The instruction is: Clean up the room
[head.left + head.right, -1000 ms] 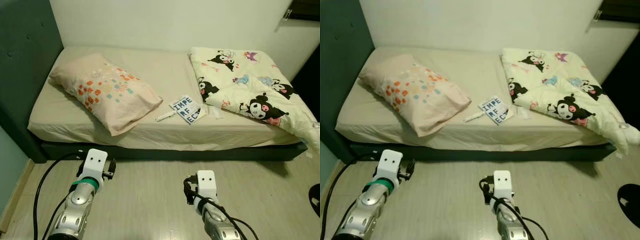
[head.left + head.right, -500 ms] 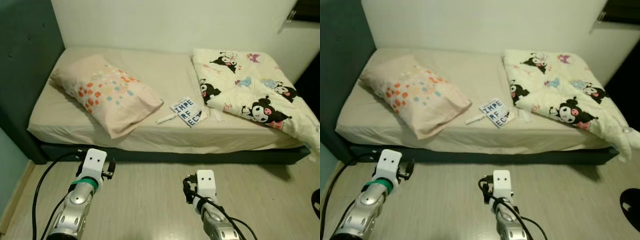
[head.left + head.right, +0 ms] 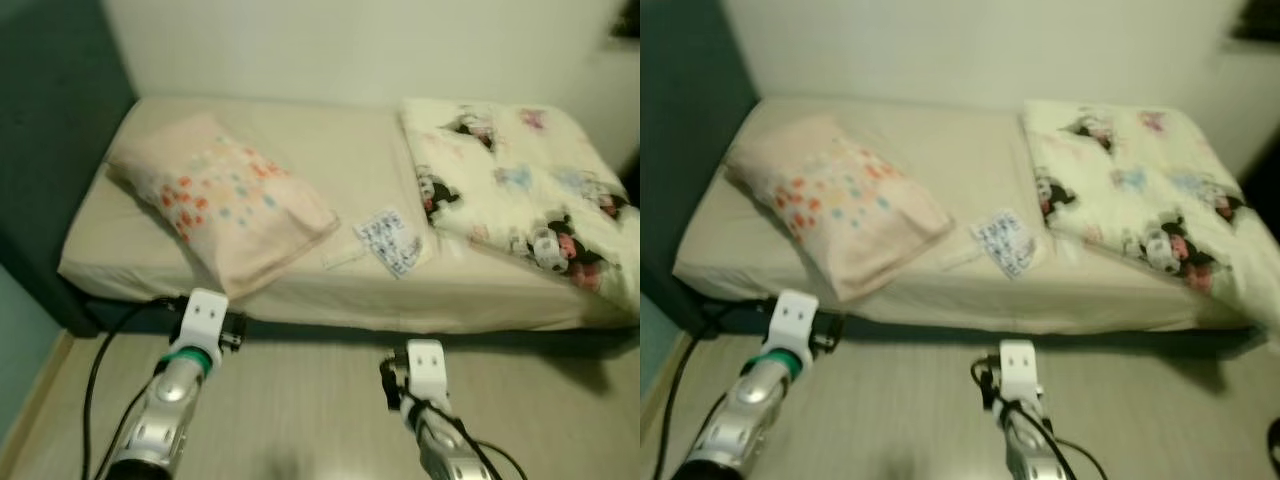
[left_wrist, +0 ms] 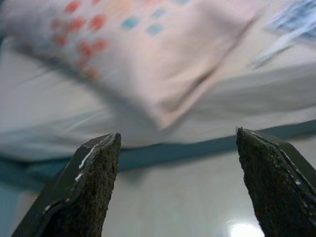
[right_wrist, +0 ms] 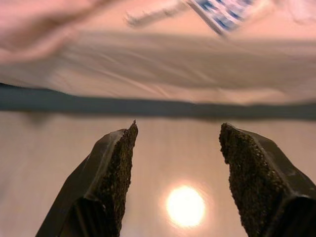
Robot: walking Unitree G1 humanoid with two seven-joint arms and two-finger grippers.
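Both pincers, left gripper [image 4: 175,190] and right gripper [image 5: 175,182], hang wide open and empty at the bottom of the frame, over the floor [image 3: 300,400]. Above them stands one bed [image 3: 370,160]. On it lie one blanket [image 3: 520,190] upper right, one pillow [image 3: 225,205] upper left, one booklet [image 3: 392,240] and one small white thing [image 3: 342,260] at centre.

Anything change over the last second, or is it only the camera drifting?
Mostly the camera: the picture has blurred and the bed sits nearer, so the robot appears to be stepping toward it. The pillow, the booklet and the blanket lie as before. The left gripper and right gripper remain open and empty, high over the floor before the bed.
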